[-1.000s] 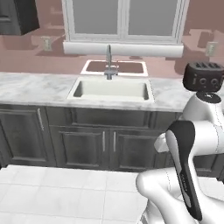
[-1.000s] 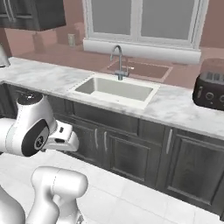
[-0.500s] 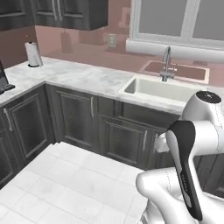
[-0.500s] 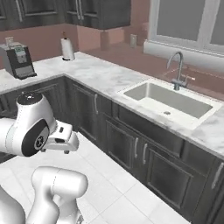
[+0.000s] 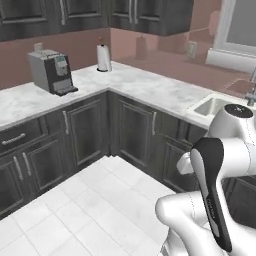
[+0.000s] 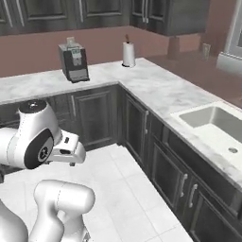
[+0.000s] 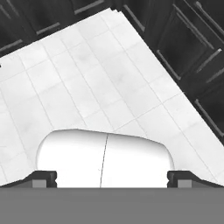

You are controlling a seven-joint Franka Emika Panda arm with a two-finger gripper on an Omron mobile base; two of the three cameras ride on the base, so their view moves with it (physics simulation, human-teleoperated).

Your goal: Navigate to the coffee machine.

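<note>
an l-shaped marble counter [image 5: 145, 87] runs over dark cabinets. the coffee machine [image 5: 50, 72] stands on its left run, near the back edge. a paper towel roll [image 5: 103, 58] stands upright at the inner corner. a sink [image 6: 217, 124] is sunk into the right run.

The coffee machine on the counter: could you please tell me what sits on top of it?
Nothing clearly rests on top of the coffee machine. The machine's body hides whatever lies behind it.
</note>
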